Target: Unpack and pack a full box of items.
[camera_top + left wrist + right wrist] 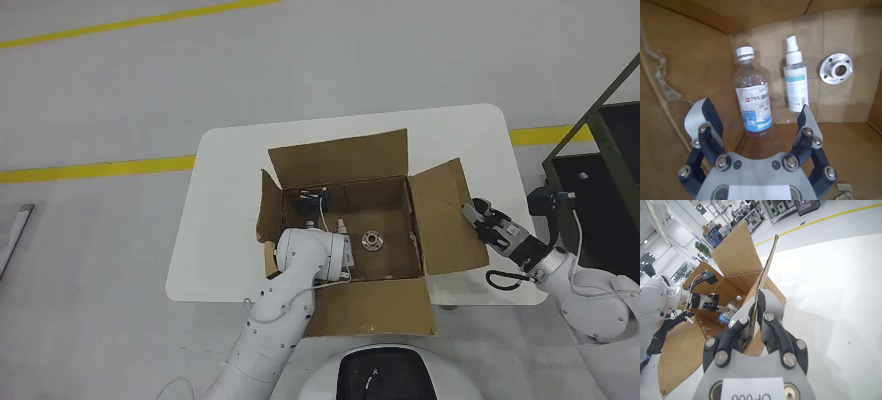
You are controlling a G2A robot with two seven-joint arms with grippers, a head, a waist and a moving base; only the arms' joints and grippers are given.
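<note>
We judge this the unpacking step. Our left fingers [712, 113], spread and empty, hang inside the box [388, 207] above the clear bottle [753, 94], which rests against a box corner beside the spray bottle [796, 79] and metal flange [836, 68]. The next move calls for closing around the bottle, and the box wall [687, 66] crowds one side. Our right fingers [772, 308] pinch the box's side flap [450, 215] outward.

Brown box [340, 155]; clear bottle [753, 94]; white spray bottle [796, 79]; silver flange [836, 68]; white table [230, 200].
</note>
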